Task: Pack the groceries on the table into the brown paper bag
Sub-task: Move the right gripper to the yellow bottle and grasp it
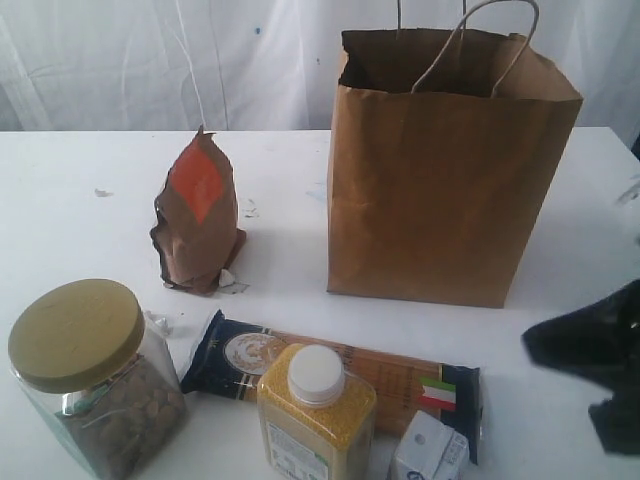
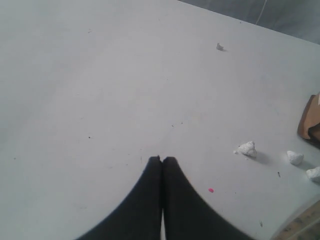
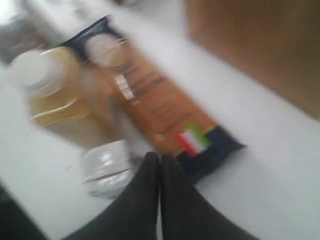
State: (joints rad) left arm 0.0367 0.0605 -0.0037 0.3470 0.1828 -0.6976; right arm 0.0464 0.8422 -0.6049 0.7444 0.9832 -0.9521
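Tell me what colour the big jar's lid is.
Dull olive-gold lid, seen best in the exterior view.

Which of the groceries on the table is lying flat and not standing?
The long spaghetti pack with the dark blue ends. It lies flat on the table, while the jar, the yellow bottle and the brown pouch stand upright.

Upright paper bag (image 1: 450,190), pouch (image 1: 198,222), spaghetti pack (image 1: 400,375)

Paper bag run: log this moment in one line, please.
bag: upright, open | on table: pouch, jar, bottle, spaghetti pack, carton | left end effector: shut, empty | right end effector: shut, empty, near spaghetti pack
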